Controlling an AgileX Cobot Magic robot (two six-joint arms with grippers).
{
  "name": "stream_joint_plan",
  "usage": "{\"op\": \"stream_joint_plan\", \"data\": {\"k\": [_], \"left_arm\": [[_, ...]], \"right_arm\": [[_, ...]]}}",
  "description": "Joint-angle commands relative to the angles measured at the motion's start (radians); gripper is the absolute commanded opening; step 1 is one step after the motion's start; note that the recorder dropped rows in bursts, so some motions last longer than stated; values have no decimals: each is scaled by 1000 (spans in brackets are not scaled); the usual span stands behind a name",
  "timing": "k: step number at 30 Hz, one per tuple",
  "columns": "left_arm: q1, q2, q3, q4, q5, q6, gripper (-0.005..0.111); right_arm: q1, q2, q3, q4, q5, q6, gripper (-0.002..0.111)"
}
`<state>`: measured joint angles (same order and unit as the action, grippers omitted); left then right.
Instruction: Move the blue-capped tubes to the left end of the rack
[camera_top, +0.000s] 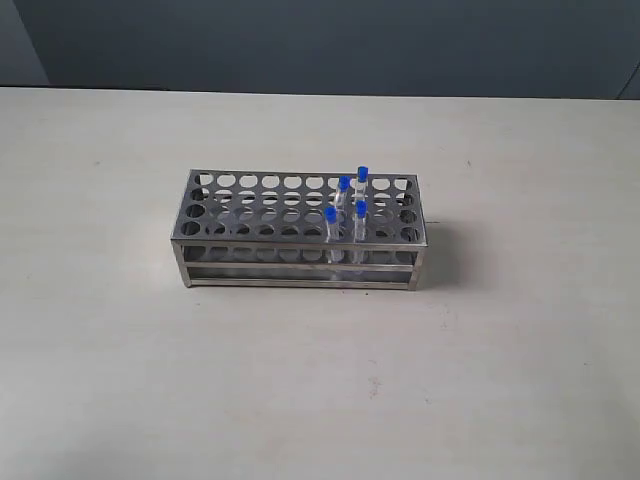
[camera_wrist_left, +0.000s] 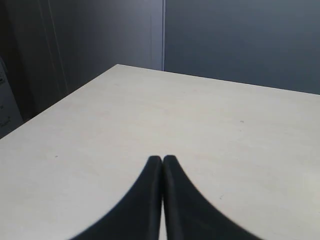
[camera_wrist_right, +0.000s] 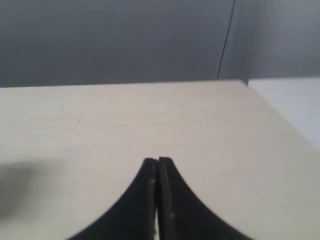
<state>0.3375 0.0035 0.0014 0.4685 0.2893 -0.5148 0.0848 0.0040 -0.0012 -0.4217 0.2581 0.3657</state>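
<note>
Exterior view, blue-capped tubes (camera_top: 360, 212), rack (camera_top: 250, 243) right end

Four blue-capped tubes (camera_top: 360, 215), one rack (camera_top: 300, 252), two grippers: left gripper (camera_wrist_left: 162, 159), right gripper (camera_wrist_right: 158, 160)

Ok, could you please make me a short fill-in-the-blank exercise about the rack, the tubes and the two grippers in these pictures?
1. The rack holds ____ blue-capped tubes.
2. In the exterior view, they stand toward the ____ end of the rack.
3. The left gripper and the right gripper are both ____ (open or shut) and hold nothing.

Missing words: four; right; shut.
</note>
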Motion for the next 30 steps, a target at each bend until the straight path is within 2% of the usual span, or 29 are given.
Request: {"op": "stream_joint_plan", "data": {"k": [1, 4, 6, 7, 8, 9, 10, 12, 14, 17, 20, 24, 27, 30], "left_arm": [[1, -4, -1, 0, 2, -2, 1], [1, -4, -1, 0, 2, -2, 1], [1, -4, -1, 0, 2, -2, 1], [1, -4, -1, 0, 2, -2, 1], [1, -4, -1, 0, 2, -2, 1], [1, -4, -1, 0, 2, -2, 1], [1, -4, -1, 0, 2, -2, 1], [1, -4, -1, 0, 2, -2, 1], [1, -4, -1, 0, 2, -2, 1], [1, -4, -1, 0, 2, -2, 1], [1, -4, -1, 0, 2, -2, 1], [1, -4, -1, 0, 2, -2, 1], [1, -4, -1, 0, 2, -2, 1], [1, -4, -1, 0, 2, -2, 1]], "right_arm": [[-6, -4, 1, -101, -311, -6, -1], [-6, -4, 1, -101, -639, -6, -1], [-6, -4, 1, -92, -781, 8, -1], [-6, -4, 1, -92, -832, 55, -1], [-6, -4, 1, -81, -886, 210, -1], [-6, -4, 1, -81, -899, 338, -1], [-6, -4, 1, -83, -879, 611, -1], [-6, -4, 1, -112, -756, 894, -1], [-4, -4, 1, -201, -670, 1039, -1], [-4, -4, 1, -253, -677, 1161, -1], [-4, -4, -33, -253, -629, 953, -1], [-4, 152, -286, -255, -479, 574, -1], [-4, 365, -495, -266, -519, 375, -1], [-4, 588, -684, -305, -614, 344, -1]]}}
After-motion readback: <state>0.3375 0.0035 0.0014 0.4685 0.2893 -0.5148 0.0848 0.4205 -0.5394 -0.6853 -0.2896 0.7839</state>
